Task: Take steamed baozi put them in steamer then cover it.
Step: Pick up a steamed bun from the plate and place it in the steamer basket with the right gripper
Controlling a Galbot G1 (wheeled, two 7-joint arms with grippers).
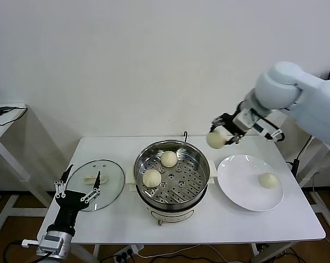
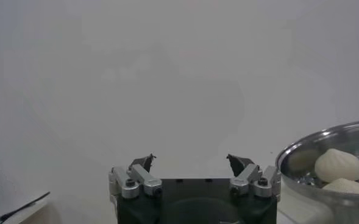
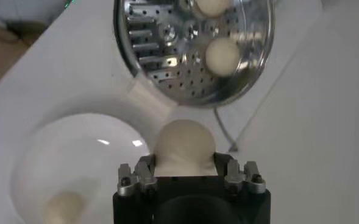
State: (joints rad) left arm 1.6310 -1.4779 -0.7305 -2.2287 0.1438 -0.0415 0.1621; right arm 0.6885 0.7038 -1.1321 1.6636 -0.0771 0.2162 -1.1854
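Nearest the head camera, at the bench's near left corner, my left gripper (image 1: 77, 190) hangs idle with its jaws spread wide and nothing between them; its fingertips stand high above the level of the cover (image 1: 95, 183). That cover, clear glass with a white handle, lies flat on the white bench (image 1: 220, 227), to the left of the steamer (image 1: 172, 176) and apart from it.

Steamer position: centre of the bench, uncovered, perforated tray exposed. Two steamed baozi sit on the tray, one toward the back (image 1: 169, 159) and one toward the front left (image 1: 152, 178), separated by a clear gap. From my left wrist the steamer's rim (image 2: 301, 152) shows at the side with a baozi (image 2: 339, 165) inside.

My right gripper (image 1: 224, 135) is raised in the air above the bench, between the steamer and the white plate (image 1: 236, 189). Its jaws are still fairly wide, closed on a third baozi (image 1: 215, 139), which is lifted free of every surface. The right wrist view confirms this: the bun (image 3: 185, 146) is pinched between both fingers (image 3: 144, 170), with the steamer tray (image 3: 167, 49) farther off beyond it.

A fourth baozi (image 1: 268, 180) rests on the plate, toward its right side. The plate sits to the right of the steamer, near it; I cannot tell whether they touch.
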